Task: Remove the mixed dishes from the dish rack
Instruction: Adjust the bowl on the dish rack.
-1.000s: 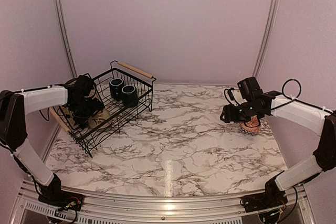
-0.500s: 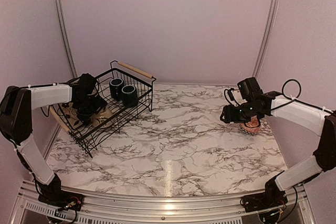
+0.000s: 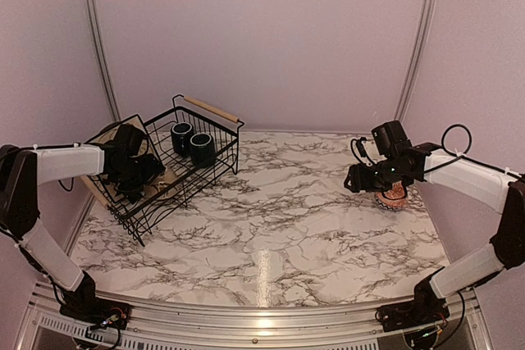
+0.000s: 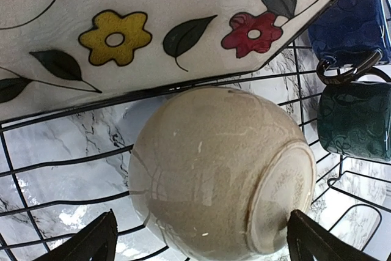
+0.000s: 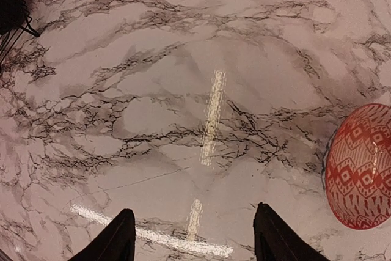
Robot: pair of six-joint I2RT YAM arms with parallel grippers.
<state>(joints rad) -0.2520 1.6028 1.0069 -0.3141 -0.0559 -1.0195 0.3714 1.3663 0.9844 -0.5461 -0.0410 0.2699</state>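
Observation:
The black wire dish rack point(image 3: 190, 176) stands at the table's left, with a wooden handle point(image 3: 212, 109). Two dark mugs point(image 3: 193, 143) sit in its far end; they also show in the left wrist view point(image 4: 354, 120). My left gripper point(image 3: 135, 176) is open inside the rack, its fingertips either side of a beige bowl point(image 4: 220, 169) lying on its side. The square cream flowered plate point(image 4: 153, 22) leans just beyond the bowl. My right gripper point(image 5: 194, 236) is open and empty above the marble, beside a red patterned bowl point(image 5: 360, 175), which also shows in the top view point(image 3: 392, 196).
A round plate point(image 3: 107, 138) leans at the rack's left end behind my left arm. The enclosure walls stand close on the left and right. The marble tabletop point(image 3: 279, 227) stretches between the rack and the red bowl.
My left gripper has barely moved inside the rack, staying by the bowl. The right arm has not moved.

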